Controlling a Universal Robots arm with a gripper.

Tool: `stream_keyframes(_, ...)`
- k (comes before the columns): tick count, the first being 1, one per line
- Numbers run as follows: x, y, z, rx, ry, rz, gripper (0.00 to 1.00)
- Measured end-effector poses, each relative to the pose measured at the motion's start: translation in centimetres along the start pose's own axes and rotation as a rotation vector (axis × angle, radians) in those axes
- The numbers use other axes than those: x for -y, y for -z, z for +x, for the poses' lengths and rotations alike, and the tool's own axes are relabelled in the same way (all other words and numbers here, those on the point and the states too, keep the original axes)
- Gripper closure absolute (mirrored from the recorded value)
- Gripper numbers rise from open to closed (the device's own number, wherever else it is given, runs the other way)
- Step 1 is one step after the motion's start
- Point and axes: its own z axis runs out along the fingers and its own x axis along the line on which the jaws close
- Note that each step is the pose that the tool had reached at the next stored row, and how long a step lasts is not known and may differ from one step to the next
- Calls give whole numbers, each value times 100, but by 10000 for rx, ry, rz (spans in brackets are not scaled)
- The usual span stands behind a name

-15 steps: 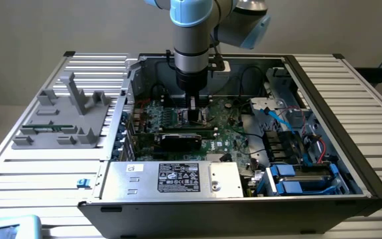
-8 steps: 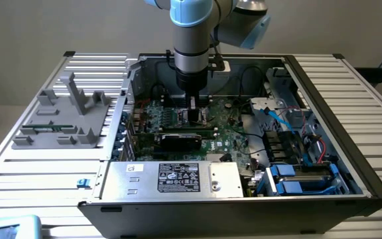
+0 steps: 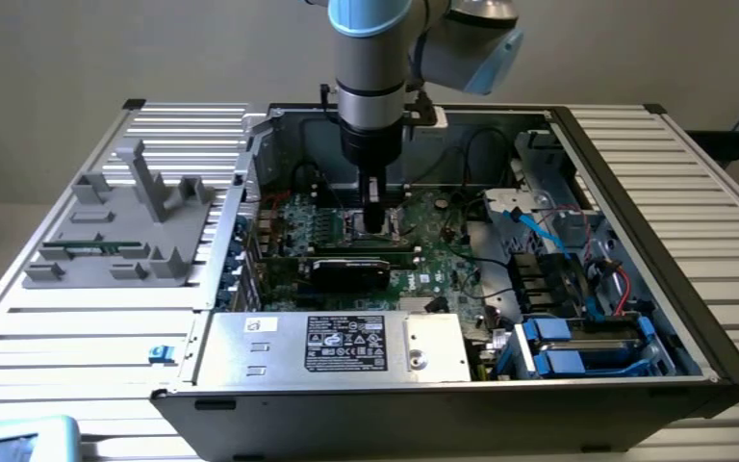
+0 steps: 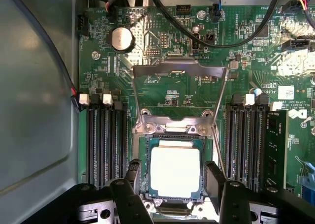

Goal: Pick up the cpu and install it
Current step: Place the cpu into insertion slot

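The cpu (image 4: 174, 172) lies flat in the socket (image 4: 147, 129), pale metal top up, thin rim lined up square inside the dark frame, so it looks seated rather than carried. The pincer (image 4: 174, 171) hangs right over the socket, spread wide, one black finger (image 4: 135, 169) on each side of the chip, and by the look of it gripping nothing. Beyond the socket the thin steel bracket (image 4: 179, 69) stands tipped open, which leaves the opening free. Long ribbed black memory slots (image 4: 106, 140) flank the socket on the green circuit board (image 4: 167, 96), inside the open computer case (image 3: 716, 318) on the slatted counter (image 3: 88, 337)
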Motion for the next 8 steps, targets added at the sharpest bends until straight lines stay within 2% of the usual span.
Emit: stream_keyframes(8, -23, 360, 13, -3, 2, 2, 36)
